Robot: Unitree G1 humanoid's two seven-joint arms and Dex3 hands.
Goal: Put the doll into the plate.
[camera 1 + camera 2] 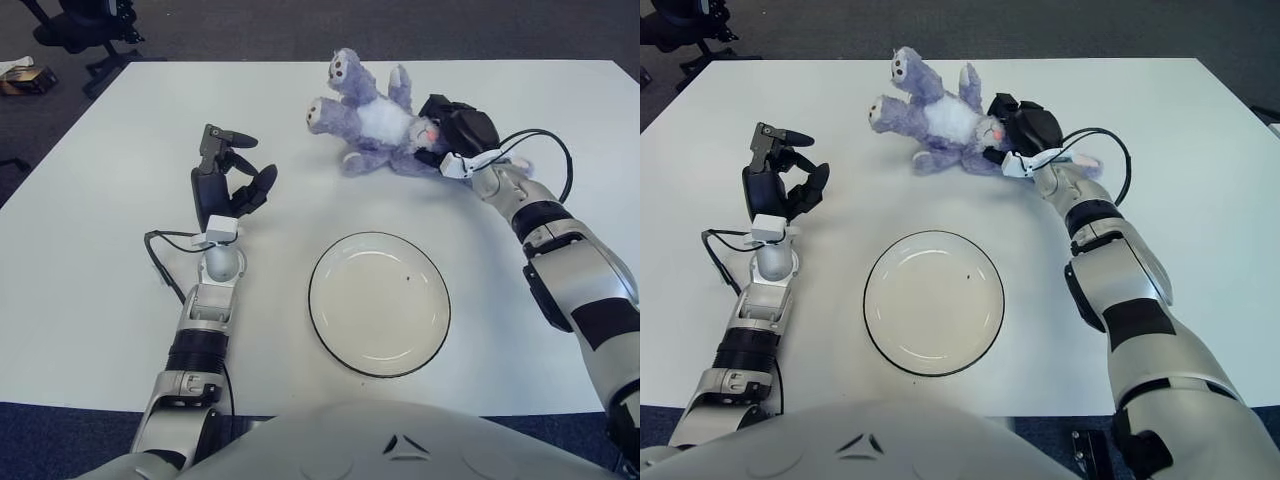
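A purple plush doll (372, 120) with a white belly lies on its back on the white table (120, 280), at the far middle, with its legs pointing left and away. My right hand (455, 132) is curled around the doll's head at its right end. An empty white plate (314, 300) with a dark rim sits nearer to me, below and slightly left of the doll. My left hand (232, 178) is raised to the left of the plate, its fingers curled and holding nothing.
The table's far edge runs just behind the doll. Beyond its far left corner, an office chair base (95, 30) and a small box (25, 78) stand on the dark floor. A black cable (160, 262) loops beside my left forearm.
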